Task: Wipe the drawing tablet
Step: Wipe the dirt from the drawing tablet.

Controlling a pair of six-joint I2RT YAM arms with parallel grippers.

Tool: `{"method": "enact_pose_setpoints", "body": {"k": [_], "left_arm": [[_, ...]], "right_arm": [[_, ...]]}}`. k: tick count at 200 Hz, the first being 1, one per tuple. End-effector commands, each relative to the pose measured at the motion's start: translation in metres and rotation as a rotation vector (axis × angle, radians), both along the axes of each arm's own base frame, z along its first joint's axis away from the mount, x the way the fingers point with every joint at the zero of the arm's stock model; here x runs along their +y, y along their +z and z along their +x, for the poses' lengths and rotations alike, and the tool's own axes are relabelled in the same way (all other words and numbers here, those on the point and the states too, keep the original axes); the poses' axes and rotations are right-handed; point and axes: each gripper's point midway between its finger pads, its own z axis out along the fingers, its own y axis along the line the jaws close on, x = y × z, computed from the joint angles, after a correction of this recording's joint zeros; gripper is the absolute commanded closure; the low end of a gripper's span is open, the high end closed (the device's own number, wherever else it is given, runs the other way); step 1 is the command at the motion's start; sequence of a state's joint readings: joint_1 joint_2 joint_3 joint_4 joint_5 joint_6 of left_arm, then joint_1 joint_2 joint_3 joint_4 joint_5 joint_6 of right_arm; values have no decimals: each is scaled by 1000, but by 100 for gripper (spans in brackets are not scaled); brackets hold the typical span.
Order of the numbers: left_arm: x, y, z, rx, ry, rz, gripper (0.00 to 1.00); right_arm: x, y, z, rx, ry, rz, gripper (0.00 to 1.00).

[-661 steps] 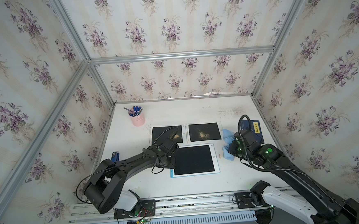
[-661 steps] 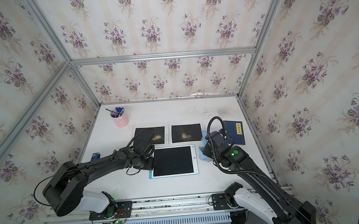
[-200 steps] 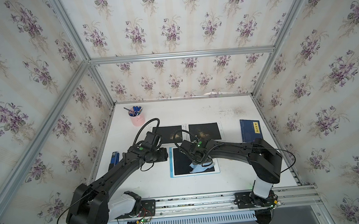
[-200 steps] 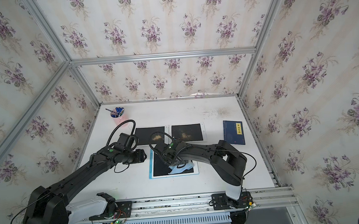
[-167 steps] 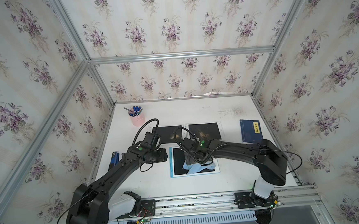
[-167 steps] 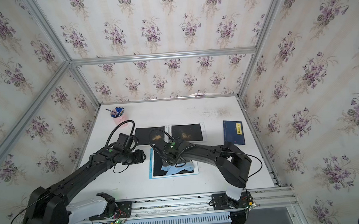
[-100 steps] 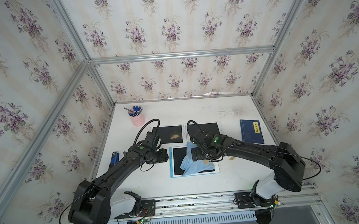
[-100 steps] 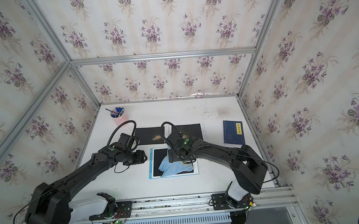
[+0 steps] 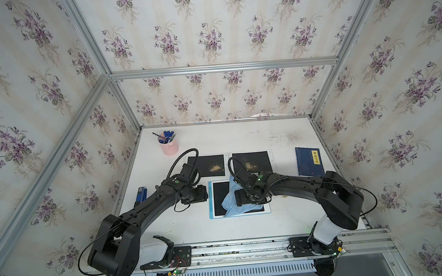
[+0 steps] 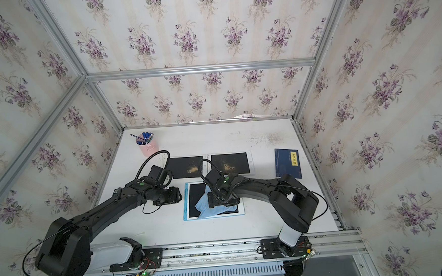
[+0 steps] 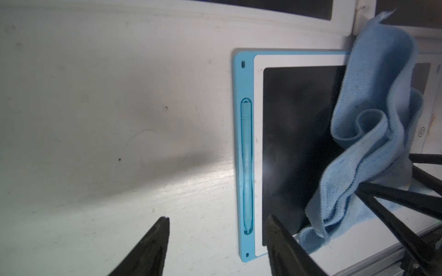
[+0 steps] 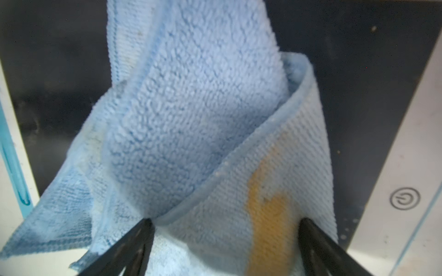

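The drawing tablet (image 9: 219, 196) (image 10: 195, 196), a black screen in a light-blue frame, lies flat at the table's front centre, with a blue stylus (image 11: 246, 167) clipped in its left rim. A light-blue cloth (image 9: 230, 206) (image 10: 205, 207) (image 11: 373, 95) lies crumpled over the screen's middle, with an orange stain (image 12: 267, 215) on it. My right gripper (image 9: 239, 198) (image 12: 224, 219) stands open over the cloth, its fingers wide apart with the fabric bulging loose between them. My left gripper (image 9: 202, 195) (image 11: 217, 217) is open and empty, low over the table by the tablet's left edge.
Behind the tablet lie two black pads (image 9: 207, 165) (image 9: 251, 161) dusted with tan powder. A pink pen cup (image 9: 168, 147) stands at the back left and a dark blue book (image 9: 309, 160) lies at the right. A small blue object (image 9: 141, 194) sits near the left edge.
The right arm brought the cloth leftwards onto the screen and its jaws opened; the bunched cloth now lies spread loose on the tablet. The left arm has hardly moved.
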State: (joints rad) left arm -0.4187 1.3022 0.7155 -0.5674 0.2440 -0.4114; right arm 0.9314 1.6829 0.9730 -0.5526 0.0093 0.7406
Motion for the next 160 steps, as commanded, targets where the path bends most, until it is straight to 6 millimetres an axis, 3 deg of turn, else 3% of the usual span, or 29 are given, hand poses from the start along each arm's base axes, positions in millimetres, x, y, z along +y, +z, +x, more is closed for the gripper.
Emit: {"method": "enact_pose_setpoints", "body": {"k": [1,46,57,69,90,122,144,160], "left_arm": [[-7,-1,2,-18,-14,4,34],[-12,-17,-3,15,-42,47,34],[-12,-21,-3,16,-46,67,34],[-13,-22,-2,15,-51,86,34],[-15,-31,-3,36,-74,143,34],[-15,-36,-5,54,-82,185,34],[-14,-37,-5,54,-81,205,34],[-14,-41,-6,67,-79,217,34]], "right_arm": [[-1,-9,1,-2,-3,-22,14],[-10,-14,-2,-16,4,-80,43],[-11,-13,-2,-20,6,-83,55],[-11,-12,-1,-25,9,-87,59],[-9,-11,-1,-29,20,-79,100],[-5,19,6,-97,-1,-28,100],[6,48,9,-147,9,41,100],[20,59,4,-150,46,79,100]]}}
